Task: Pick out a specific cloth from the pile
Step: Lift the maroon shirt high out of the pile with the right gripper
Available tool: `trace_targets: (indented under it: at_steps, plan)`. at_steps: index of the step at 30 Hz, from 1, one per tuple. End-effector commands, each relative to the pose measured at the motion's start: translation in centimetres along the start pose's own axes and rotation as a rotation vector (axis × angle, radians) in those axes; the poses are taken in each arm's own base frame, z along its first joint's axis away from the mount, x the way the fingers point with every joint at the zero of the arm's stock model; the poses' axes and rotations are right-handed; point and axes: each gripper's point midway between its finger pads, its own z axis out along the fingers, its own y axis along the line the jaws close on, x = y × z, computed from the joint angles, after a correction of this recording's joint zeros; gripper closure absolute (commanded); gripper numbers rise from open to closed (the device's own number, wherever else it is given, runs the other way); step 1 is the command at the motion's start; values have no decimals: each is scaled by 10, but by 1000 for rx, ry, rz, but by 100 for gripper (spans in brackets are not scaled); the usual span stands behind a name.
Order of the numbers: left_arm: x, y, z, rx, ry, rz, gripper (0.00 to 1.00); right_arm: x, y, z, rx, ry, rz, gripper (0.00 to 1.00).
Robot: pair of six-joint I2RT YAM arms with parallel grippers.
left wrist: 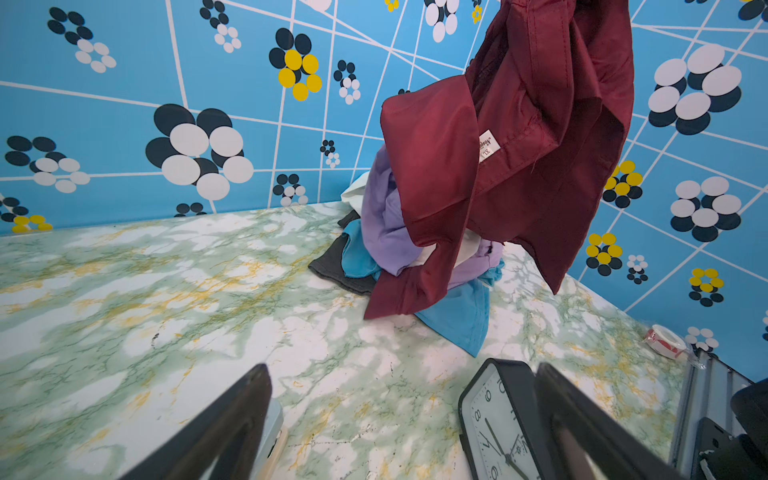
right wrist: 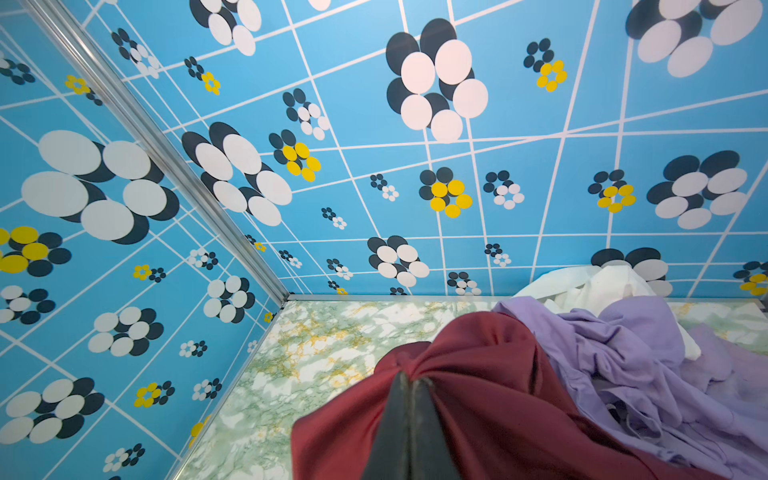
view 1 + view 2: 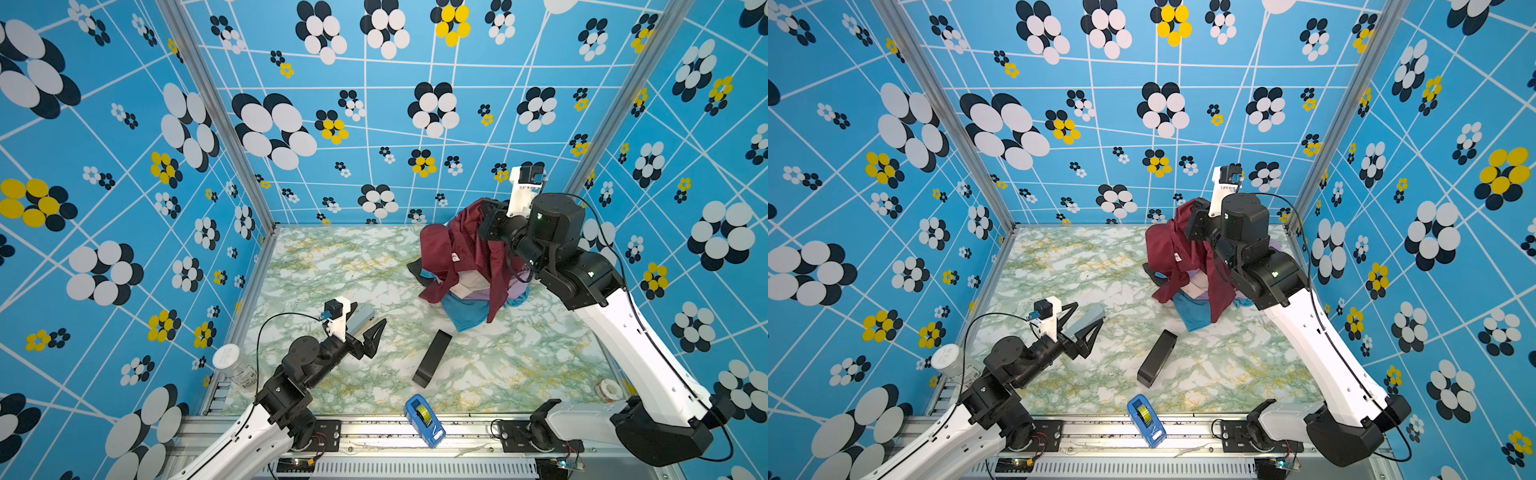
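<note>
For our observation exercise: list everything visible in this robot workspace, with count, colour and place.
maroon shirt: 1, maroon, held up, far right
pile: 1, lavender, white, teal, black garments, far right of table
clock: 1, black, lying mid-table
tape dispenser: 1, blue, front edge
jar: 1, clear, white lid, left edge
tape roll: 1, red and white, right edge
flat slab: 1, grey, by left gripper
table: 1, green-white marble
left gripper: 1, black, open
right gripper: 1, black, shut on maroon shirt

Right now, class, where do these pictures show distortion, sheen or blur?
Both top views: wide-angle splay tilts the patterned blue walls outward; left wrist view: the maroon collared shirt shows soft sheen, its white tag sharp; right wrist view: the shut right gripper looks blurred close-up.
</note>
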Motion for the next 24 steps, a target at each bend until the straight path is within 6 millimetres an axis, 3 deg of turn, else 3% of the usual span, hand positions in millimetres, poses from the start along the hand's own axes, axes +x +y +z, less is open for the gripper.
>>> trace_targets:
  at_steps: [1,13,24]
  plan:
    - [-1,6,-2,-23,-19,-2,1,-50,16,-25,-77,-150,26,100]
    - [-2,8,-5,-35,-29,-2,1,-80,36,-40,-180,-225,47,100]
    - [1,11,-5,-47,-33,-3,1,-103,78,-43,-386,-233,92,100]
